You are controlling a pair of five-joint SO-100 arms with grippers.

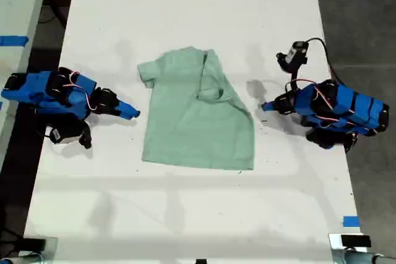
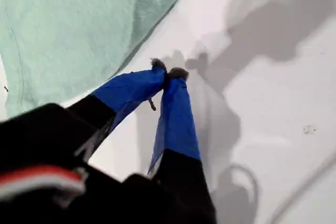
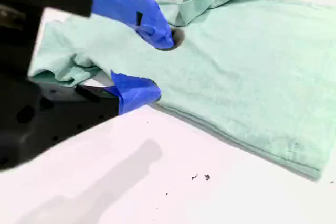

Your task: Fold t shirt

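- Lying mid-frame in the exterior view, the shirt [image 1: 198, 112] had one side folded in.
- First hand [image 2: 168, 73] clenched, empty.
- Second hand [image 3: 152, 64] released beside the shirt.
- Further folds remained.

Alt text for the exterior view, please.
A mint-green t shirt, partly folded, lies mid-table on a white table. A blue arm flanks it on each side; neither gripper holds the cloth.
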